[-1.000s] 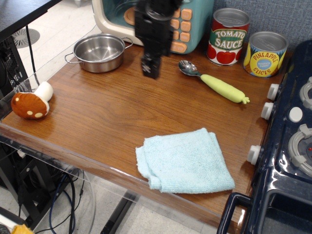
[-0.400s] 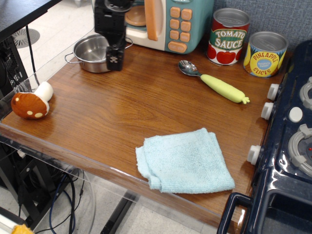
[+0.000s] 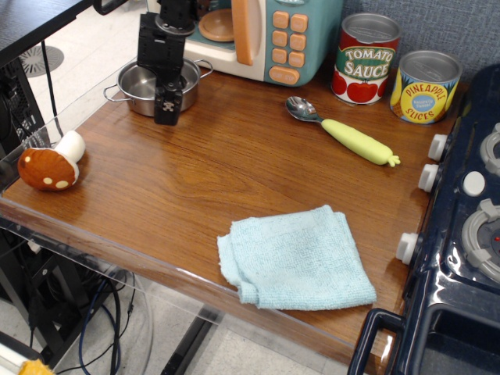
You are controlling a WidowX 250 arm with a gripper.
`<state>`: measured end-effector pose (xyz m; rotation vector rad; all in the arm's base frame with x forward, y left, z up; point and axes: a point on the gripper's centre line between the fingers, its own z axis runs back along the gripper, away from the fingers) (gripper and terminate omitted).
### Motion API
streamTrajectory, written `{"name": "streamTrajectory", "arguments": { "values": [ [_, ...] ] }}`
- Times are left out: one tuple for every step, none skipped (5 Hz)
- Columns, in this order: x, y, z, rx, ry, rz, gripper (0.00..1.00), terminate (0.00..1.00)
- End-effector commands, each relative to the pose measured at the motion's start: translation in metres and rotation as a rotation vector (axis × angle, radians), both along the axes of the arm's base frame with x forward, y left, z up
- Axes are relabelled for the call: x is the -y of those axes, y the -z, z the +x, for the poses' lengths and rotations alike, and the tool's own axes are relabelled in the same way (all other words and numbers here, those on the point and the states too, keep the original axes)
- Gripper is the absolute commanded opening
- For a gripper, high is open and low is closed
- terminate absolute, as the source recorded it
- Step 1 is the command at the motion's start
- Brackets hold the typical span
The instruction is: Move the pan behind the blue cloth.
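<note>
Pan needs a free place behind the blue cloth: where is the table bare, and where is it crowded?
Bare wood lies between the blue cloth and the spoon, stretching left toward the mushroom. The back edge is crowded: pan, gripper, toy microwave, two cans.

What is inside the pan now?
The part of the pan that shows is bare steel, with nothing in it. The gripper in front covers the middle and right side, so that part is hidden.

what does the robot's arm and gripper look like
The gripper is all black and boxy, built from stacked rectangular blocks that narrow toward the tip. Small pale marks show on its lowest block. No cables or coloured parts are visible.
</note>
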<state>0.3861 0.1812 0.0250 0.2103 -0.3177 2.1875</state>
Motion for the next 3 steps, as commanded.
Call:
{"name": "streamTrajectory", "arguments": {
  "values": [
    [-0.007,-0.011,-0.006,0.038,-0.015,0.031,0.00,0.00],
    [-0.003,-0.020,-0.010,0.064,-0.003,0.021,0.00,0.00],
    [0.000,-0.027,-0.016,0.103,0.008,0.014,0.00,0.00]
  ]
}}
